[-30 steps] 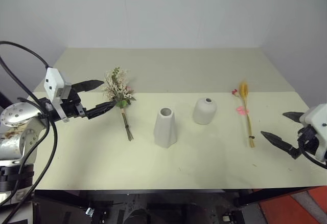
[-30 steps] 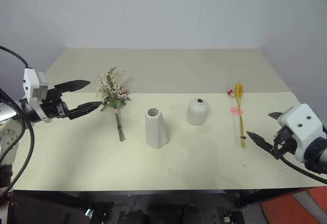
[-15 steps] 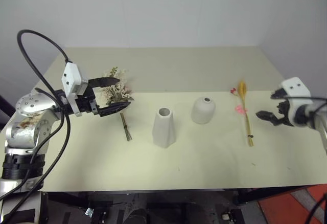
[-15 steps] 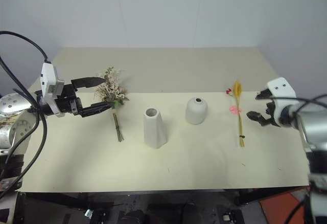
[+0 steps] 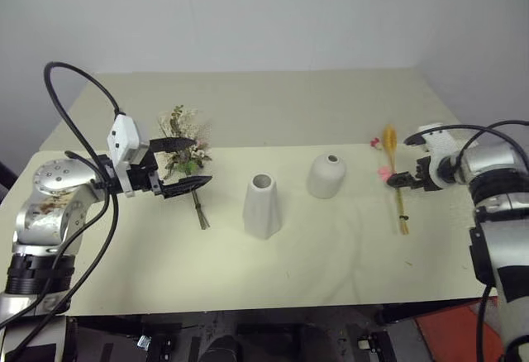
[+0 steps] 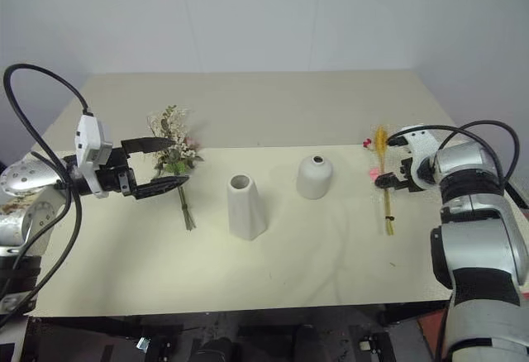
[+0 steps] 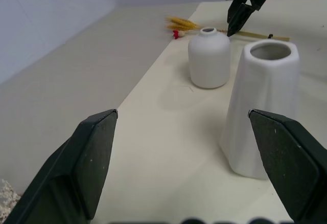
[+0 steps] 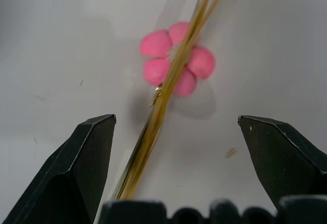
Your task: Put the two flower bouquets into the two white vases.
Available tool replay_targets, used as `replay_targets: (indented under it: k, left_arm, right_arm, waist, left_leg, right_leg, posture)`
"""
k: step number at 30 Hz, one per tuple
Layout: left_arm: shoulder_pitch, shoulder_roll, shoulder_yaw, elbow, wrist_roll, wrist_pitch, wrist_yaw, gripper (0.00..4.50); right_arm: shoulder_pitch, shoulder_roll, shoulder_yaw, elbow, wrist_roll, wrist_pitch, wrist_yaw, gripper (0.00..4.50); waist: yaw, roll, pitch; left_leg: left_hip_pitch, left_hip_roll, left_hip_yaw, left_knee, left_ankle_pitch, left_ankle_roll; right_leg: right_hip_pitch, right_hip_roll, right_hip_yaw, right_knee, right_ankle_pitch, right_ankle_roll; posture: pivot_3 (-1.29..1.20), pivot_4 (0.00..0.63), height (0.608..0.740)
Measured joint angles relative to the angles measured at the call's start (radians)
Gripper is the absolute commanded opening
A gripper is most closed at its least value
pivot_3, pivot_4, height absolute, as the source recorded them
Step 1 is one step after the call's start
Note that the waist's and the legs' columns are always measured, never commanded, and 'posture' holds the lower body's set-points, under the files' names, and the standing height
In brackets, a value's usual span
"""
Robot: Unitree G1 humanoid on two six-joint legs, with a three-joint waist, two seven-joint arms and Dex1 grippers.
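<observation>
Grass plume [image 5: 397,182] flat, tip pointing away; right end effector [image 5: 395,178] agape above stem; left end effector [image 5: 183,164] agape.

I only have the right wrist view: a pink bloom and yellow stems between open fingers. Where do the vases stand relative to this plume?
Observer: Both stand on the table to the left of the plume. The rounded vase is nearer it, and the taller vase is further left and closer to the robot.
Operator: And the other bouquet?
Observer: The bushy bouquet lies flat, left of the taller vase, with its stems toward the robot.
Operator: Is the left hand on it?
Observer: The left hand is open well above the table. It does not touch the bouquet.
</observation>
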Motion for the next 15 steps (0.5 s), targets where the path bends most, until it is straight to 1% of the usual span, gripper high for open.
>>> replay_targets:
  k: [1,4,8,15]
  left_arm:
    - [0.007,0.002,0.001,-0.006,0.0,0.0,0.003,4.47]
    - [0.034,0.003,0.006,-0.025,0.0,0.0,0.008,4.5]
    - [0.069,0.004,0.013,-0.05,0.0,0.001,0.022,4.5]
    - [0.088,0.006,0.029,-0.073,-0.005,0.005,0.034,4.5]
  right_arm:
    - [-0.01,0.009,0.011,0.024,-0.018,-0.017,0.014,4.5]
    - [-0.029,0.032,0.022,0.073,-0.055,-0.049,0.047,3.91]
    - [-0.04,0.042,0.018,0.123,-0.081,-0.061,0.072,2.53]
    - [-0.061,0.048,-0.034,0.154,-0.089,-0.061,0.011,0.11]
  waist:
    - [0.0,0.0,0.0]
    - [-0.001,0.0,0.0]
    - [-0.001,0.0,0.0]
    - [-0.003,0.0,0.0]
  left_leg:
    - [0.0,0.0,0.0,0.0,0.0,0.0]
    - [0.0,0.0,0.001,0.0,0.001,-0.001]
    - [0.0,0.0,0.002,0.0,0.001,-0.002]
    - [0.001,0.001,0.004,0.0,0.002,-0.003]
  right_leg:
    - [-0.001,0.0,0.0,0.001,0.0,0.0]
    - [-0.002,0.0,0.002,0.003,0.0,0.0]
    - [-0.004,0.001,0.004,0.005,0.001,-0.001]
    - [-0.005,0.003,0.008,0.011,0.001,-0.001]
  posture:
    - [0.0,0.15,0.74]
    - [0.0,0.15,0.74]
    - [0.0,0.15,0.74]
    - [0.0,0.15,0.74]
